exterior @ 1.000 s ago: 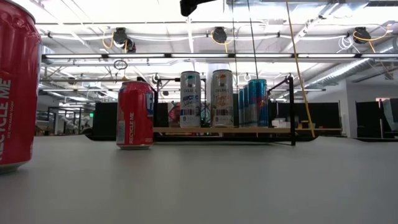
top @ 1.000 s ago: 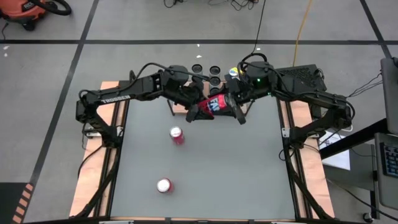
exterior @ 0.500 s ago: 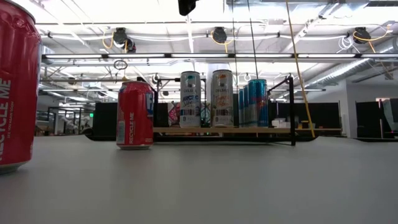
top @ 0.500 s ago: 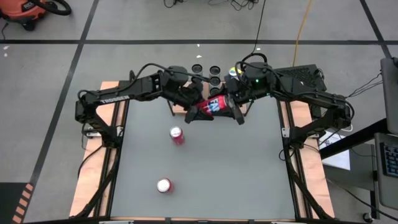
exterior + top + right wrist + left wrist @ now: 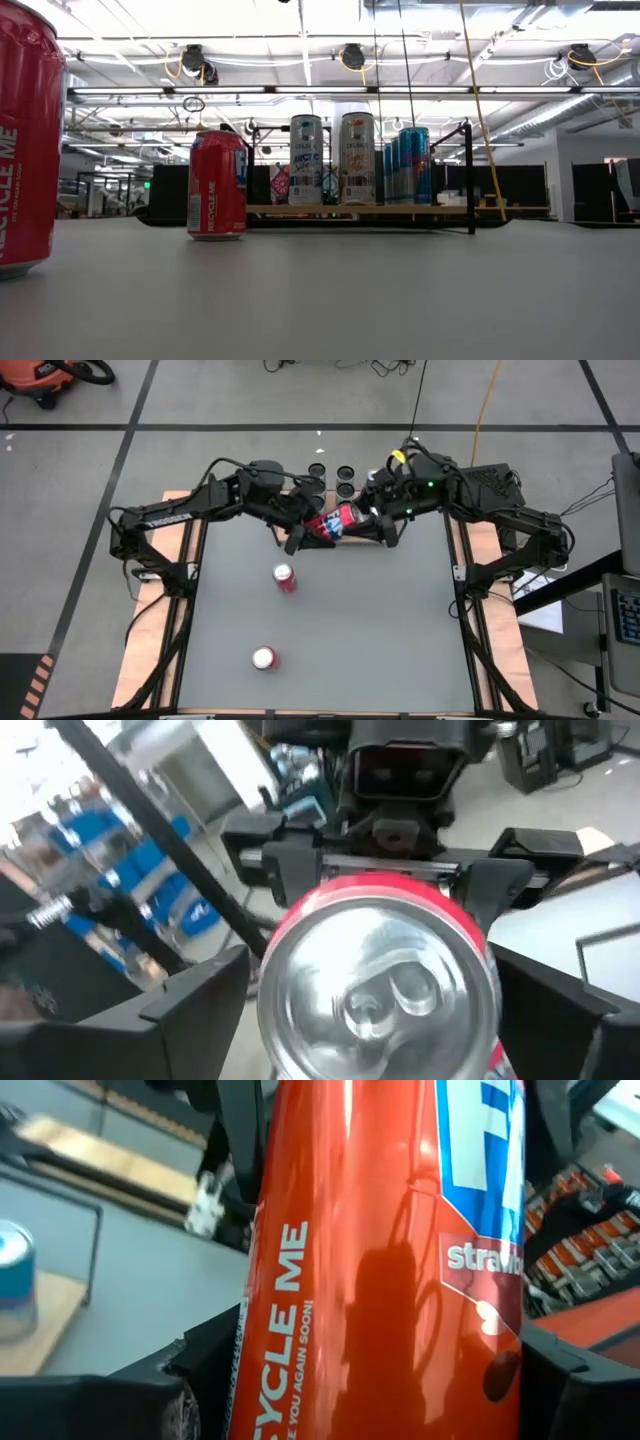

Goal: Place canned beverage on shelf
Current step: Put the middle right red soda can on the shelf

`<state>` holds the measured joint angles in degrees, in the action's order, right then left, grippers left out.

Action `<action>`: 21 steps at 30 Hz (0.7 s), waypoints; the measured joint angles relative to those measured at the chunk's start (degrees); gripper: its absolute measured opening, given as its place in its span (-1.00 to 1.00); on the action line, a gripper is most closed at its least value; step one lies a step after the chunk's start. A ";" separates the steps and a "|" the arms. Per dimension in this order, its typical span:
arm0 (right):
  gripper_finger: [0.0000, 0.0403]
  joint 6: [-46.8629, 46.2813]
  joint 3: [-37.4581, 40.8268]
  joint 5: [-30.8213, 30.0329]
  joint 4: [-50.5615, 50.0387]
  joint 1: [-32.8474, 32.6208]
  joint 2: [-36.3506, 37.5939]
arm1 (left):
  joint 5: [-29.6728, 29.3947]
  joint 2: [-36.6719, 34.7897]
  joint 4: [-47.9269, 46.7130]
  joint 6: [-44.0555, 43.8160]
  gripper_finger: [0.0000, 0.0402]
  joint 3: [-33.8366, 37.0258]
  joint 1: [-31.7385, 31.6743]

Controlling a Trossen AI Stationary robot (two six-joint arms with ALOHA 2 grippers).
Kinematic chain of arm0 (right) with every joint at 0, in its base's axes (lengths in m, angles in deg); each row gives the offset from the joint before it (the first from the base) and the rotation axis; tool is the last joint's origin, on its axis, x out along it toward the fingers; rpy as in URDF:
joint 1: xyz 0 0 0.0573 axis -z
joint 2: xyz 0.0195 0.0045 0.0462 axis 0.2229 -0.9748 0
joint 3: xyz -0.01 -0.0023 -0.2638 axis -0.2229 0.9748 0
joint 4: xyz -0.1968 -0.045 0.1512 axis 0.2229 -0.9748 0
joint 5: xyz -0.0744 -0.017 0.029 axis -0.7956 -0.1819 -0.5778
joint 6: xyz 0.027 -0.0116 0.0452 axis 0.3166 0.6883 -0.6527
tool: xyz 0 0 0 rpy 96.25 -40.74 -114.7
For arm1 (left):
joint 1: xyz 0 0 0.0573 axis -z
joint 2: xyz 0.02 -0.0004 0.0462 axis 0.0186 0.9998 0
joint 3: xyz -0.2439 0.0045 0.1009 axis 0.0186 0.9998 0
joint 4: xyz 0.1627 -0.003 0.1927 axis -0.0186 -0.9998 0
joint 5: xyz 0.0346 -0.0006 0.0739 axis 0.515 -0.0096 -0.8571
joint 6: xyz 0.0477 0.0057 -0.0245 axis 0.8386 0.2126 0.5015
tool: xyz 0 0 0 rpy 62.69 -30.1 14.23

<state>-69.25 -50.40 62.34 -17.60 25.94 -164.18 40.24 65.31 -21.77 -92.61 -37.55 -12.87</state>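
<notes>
Seen from above, the left arm reaches in from the table's (image 5: 380,620) left edge, and the left gripper (image 5: 306,533) hangs over the far part of the table; its fingers (image 5: 150,1395) are clamped on the lower body of the red can (image 5: 337,521), which fills the left wrist view with dark pads pressed to both its sides; the red can is held in the air, lying nearly level, with its silver top turned toward the right arm, just in front of the shelf (image 5: 400,209) and not on it; the right gripper (image 5: 376,526) sits at the can's top end, its fingers (image 5: 190,1000) spread wide on either side of the can with hardly any gap at each, yet it is released and grasps nothing; the right arm runs off to the table's right edge; nearer the camera, 2 other red cans stand upright on the table, 1 near the middle (image 5: 284,577) and 1 toward the near edge (image 5: 263,658); in the low view the shelf stands at the far end of the table, carrying 2 tall pale cans (image 5: 306,160) side by side and blue cans (image 5: 410,165) just to their right.
</notes>
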 joint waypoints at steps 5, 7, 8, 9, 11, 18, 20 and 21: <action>0.74 -4.22 0.00 -1.49 3.04 0.00 1.02 | -5.97 -1.96 3.90 0.24 0.47 0.00 0.42; 0.74 -4.38 0.00 -4.08 4.07 -0.26 1.36 | -9.80 -2.29 5.97 0.23 0.47 -0.02 0.71; 0.74 -4.17 0.00 -5.53 5.00 -0.49 1.37 | -11.97 -2.48 6.77 0.47 0.47 -0.02 0.75; 0.74 -3.46 0.00 -7.05 6.29 -0.72 1.35 | -13.98 -2.56 7.96 0.55 0.47 -0.02 0.85; 0.74 -2.29 0.00 -10.92 9.52 -1.11 1.33 | -17.98 -2.69 11.53 0.59 0.47 -0.02 1.27; 0.74 0.24 0.00 -18.50 18.61 -0.65 1.13 | -35.62 -2.69 20.52 6.50 0.47 -0.02 3.68; 0.74 1.14 0.00 -19.28 20.13 -0.22 1.03 | -40.51 -2.29 22.43 8.45 0.47 -0.09 4.10; 0.74 1.66 0.00 -19.32 21.06 0.04 0.75 | -41.48 -2.21 22.76 9.27 0.47 -0.09 4.12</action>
<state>-67.59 -50.40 43.02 3.46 25.98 -163.43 -1.24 63.10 0.99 -83.35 -37.64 -8.75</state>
